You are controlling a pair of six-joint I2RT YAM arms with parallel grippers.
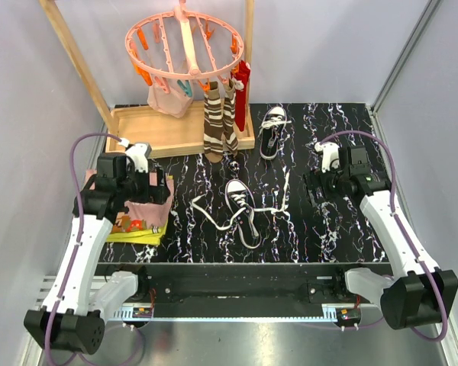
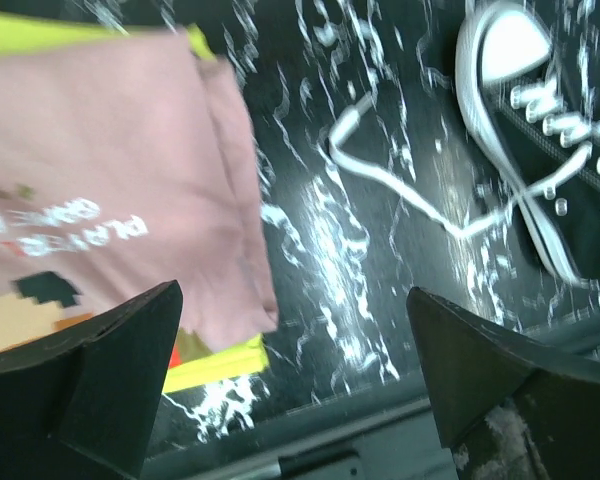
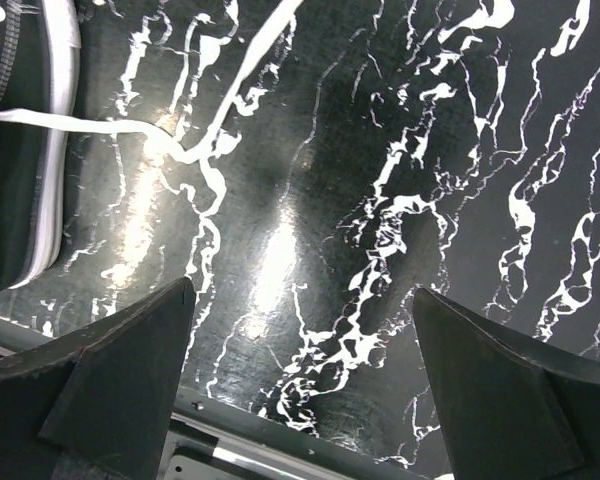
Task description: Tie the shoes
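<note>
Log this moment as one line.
left claw: open, above folded pink shirt | right claw: open, above black marbled table | near black canvas sneaker: white laces untied | far black canvas sneaker: untouched

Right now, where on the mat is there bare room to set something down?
Bare: the near right patch between the near shoe and the right gripper, and the far right corner beside the far shoe. Crowded: the middle, where laces sprawl, and the left, with folded clothes by the left gripper.

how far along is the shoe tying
Nothing looks done: the near shoe has its laces sprawled loose on the table. Nothing in hand: left gripper and right gripper are open, empty. The far shoe has laces too small to judge. Left: tying the near one.
</note>
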